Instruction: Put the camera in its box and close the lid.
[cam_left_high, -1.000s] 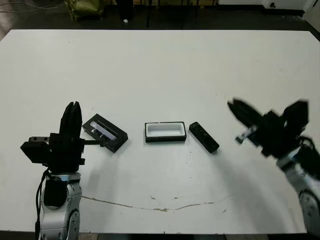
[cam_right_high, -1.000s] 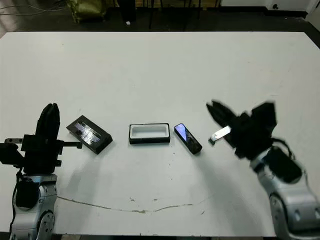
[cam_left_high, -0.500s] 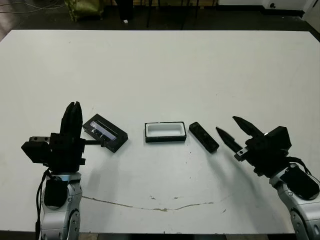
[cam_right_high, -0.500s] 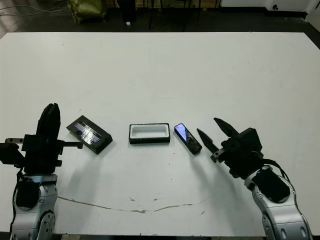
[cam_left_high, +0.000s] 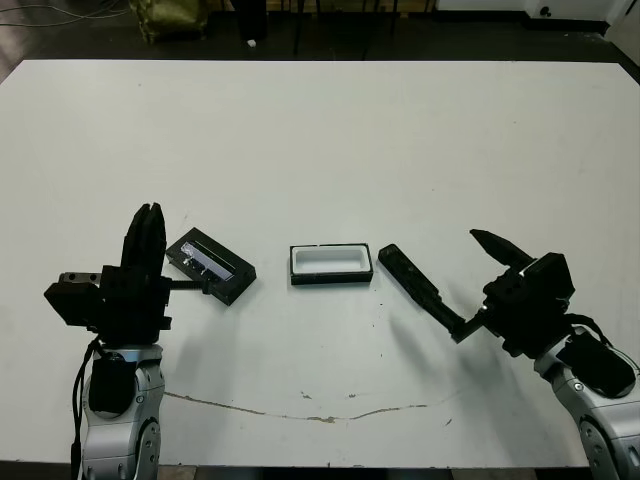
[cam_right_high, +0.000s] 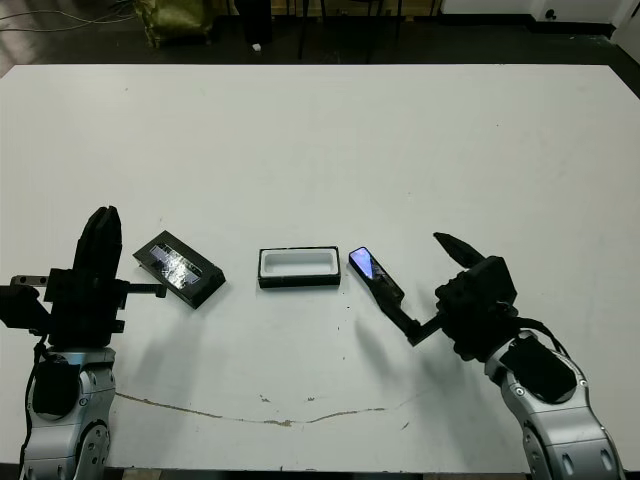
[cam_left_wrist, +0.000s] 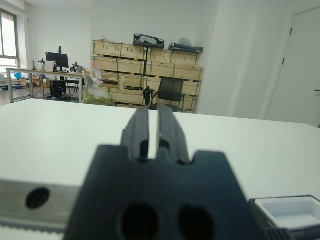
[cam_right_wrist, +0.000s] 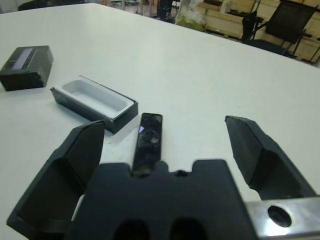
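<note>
On the white worktop (cam_left_high: 320, 130), the camera (cam_right_high: 376, 275) lies just right of the box (cam_right_high: 298, 267), its long axis slanting toward the right end effector (cam_left_high: 476, 284), whose fingers are spread. The left end effector (cam_left_high: 145, 237) is clenched, empty.

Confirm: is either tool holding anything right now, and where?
Nothing is held. The right tool is open, its fingers not yet around the camera, which lies on the table. The left tool is shut and empty.

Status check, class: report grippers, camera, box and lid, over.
Right gripper open, fingers not yet around the camera. Left gripper shut, idle beside the lid. Box open, empty. Nothing in the way.
</note>
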